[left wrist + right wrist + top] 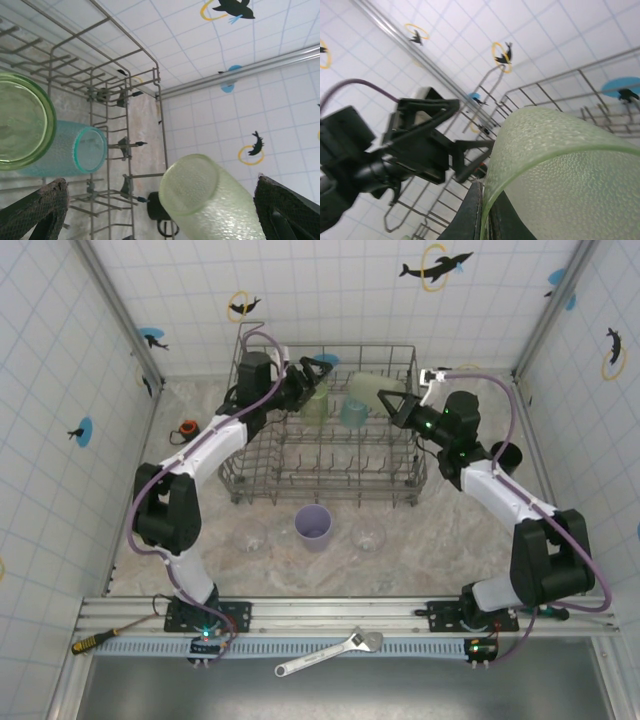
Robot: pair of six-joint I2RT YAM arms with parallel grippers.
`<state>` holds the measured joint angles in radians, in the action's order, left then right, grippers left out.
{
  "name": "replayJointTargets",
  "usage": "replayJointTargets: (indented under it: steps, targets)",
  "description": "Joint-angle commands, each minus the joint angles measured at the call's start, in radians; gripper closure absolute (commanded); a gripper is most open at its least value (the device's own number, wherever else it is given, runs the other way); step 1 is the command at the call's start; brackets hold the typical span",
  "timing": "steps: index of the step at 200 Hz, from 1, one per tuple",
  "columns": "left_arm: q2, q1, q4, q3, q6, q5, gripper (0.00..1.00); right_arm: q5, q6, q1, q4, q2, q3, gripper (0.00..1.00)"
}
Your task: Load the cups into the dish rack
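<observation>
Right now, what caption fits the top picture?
Right gripper holds a pale green cup over the dish rack; left gripper open.

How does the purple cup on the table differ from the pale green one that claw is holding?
The purple cup stands upright on the table, untouched. The held green cup is tipped sideways above the rack, its rim pinched by the right gripper. Both are small tumblers.

The grey wire dish rack stands mid-table. In its far part a green cup and a teal cup sit side by side among the tines. A pale green textured cup hangs tilted above the rack's far right, its rim pinched by the right gripper. In front of the rack a lavender cup stands mouth up between the left clear cup and the right clear cup. A black cup sits to the right of the rack.
</observation>
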<state>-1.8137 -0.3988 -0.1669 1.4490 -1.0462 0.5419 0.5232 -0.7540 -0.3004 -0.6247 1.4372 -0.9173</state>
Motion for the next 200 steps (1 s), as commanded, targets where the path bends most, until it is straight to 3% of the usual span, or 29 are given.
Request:
replayJointTargets:
  steps: [1,19,97,200]
  targets:
    - [-0.021,0.002,-0.122,-0.026,-0.101,0.066,0.02,0.034,-0.073,-0.014,-0.217,0.028,0.030,1.00]
    - [-0.021,0.002,-0.165,-0.047,-0.140,0.079,0.02,0.028,-0.099,-0.025,-0.300,0.043,0.051,1.00]
    - [-0.002,0.002,-0.258,-0.108,-0.220,0.115,0.02,0.046,-0.105,-0.073,-0.353,0.125,-0.011,1.00]
    - [-0.010,-0.019,-0.302,-0.129,-0.269,0.115,0.05,0.065,-0.089,-0.111,-0.307,0.183,-0.103,1.00]
